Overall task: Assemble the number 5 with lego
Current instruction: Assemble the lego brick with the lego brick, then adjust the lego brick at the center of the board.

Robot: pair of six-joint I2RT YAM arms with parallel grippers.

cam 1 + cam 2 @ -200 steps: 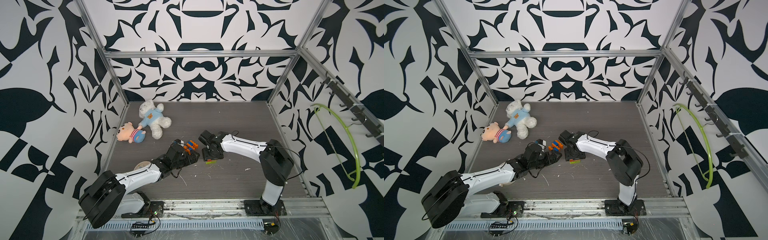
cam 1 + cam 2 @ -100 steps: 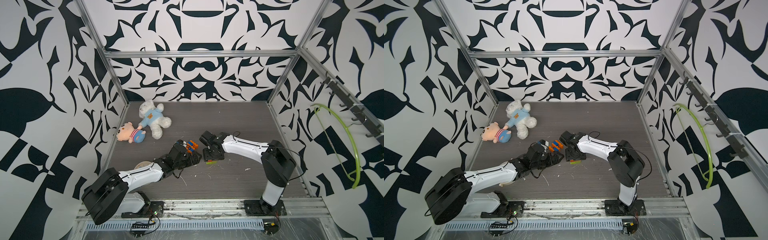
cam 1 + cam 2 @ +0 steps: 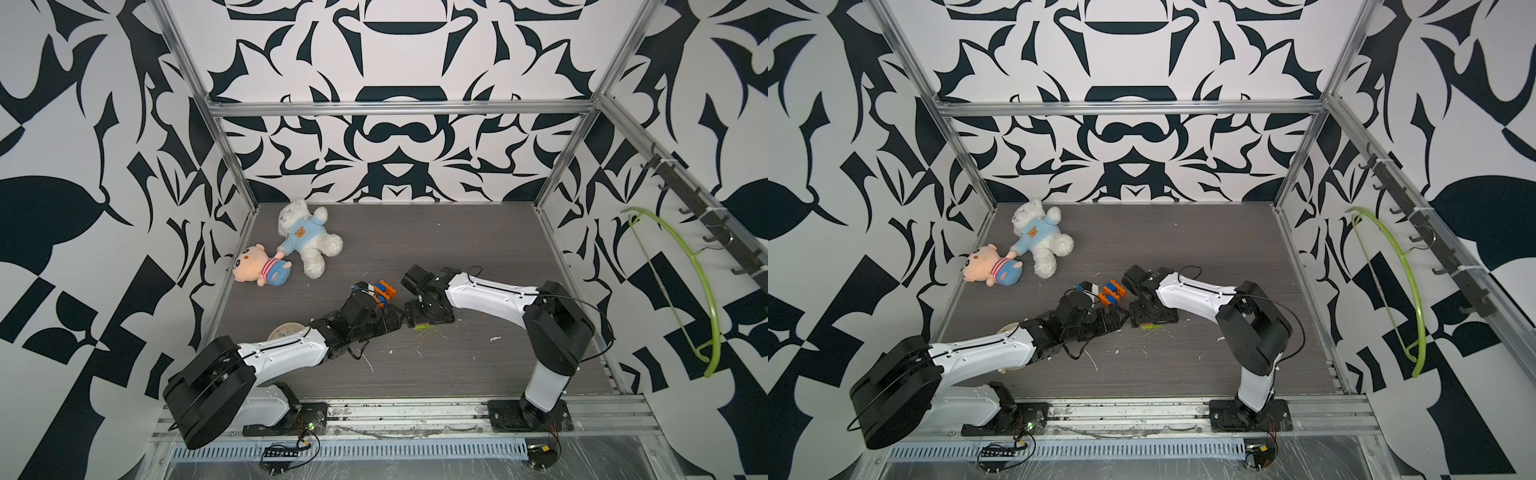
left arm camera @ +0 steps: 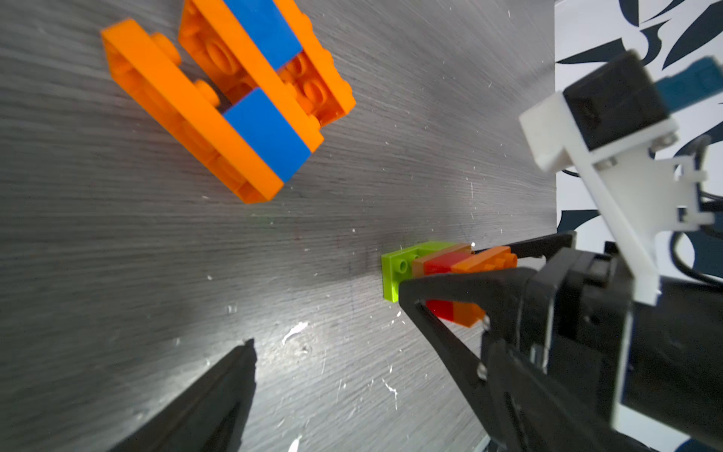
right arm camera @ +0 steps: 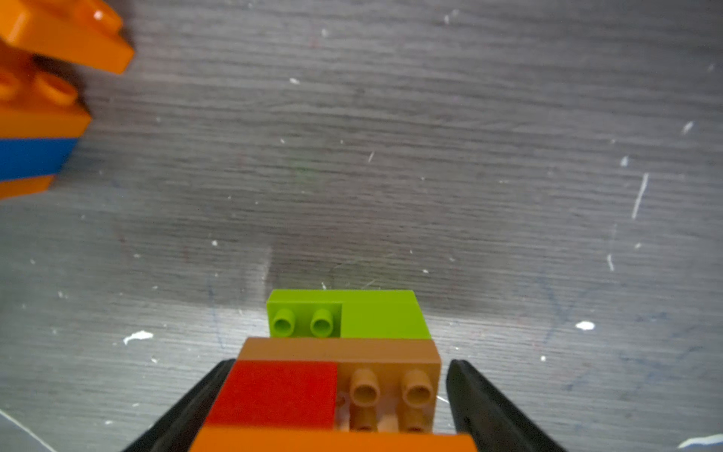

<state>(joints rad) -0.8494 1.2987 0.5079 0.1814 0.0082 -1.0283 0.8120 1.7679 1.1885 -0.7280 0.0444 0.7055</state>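
An orange and blue lego assembly (image 3: 384, 291) (image 3: 1112, 292) (image 4: 234, 98) lies on the dark floor between the two arms. A small lego stack of lime green, brown, red and orange bricks (image 5: 344, 352) (image 4: 430, 262) rests on the floor. My right gripper (image 5: 342, 366) (image 3: 428, 316) stands open around this stack, with a gap showing beside the brown brick. In both top views only the stack's lime green end (image 3: 424, 328) (image 3: 1152, 326) shows. My left gripper (image 4: 361, 344) (image 3: 390, 320) is low beside the stack, open and holding nothing. Both of its fingers (image 4: 219, 395) show.
A white teddy in a blue top (image 3: 307, 237) and a pink doll (image 3: 259, 270) lie at the back left. A round cream clock (image 3: 284, 331) sits behind the left arm. A green hanger (image 3: 702, 291) hangs on the right wall. White specks litter the floor.
The right gripper's jaws have spread apart around the small stack. The left gripper has crept a little to the right, closer to the right gripper.
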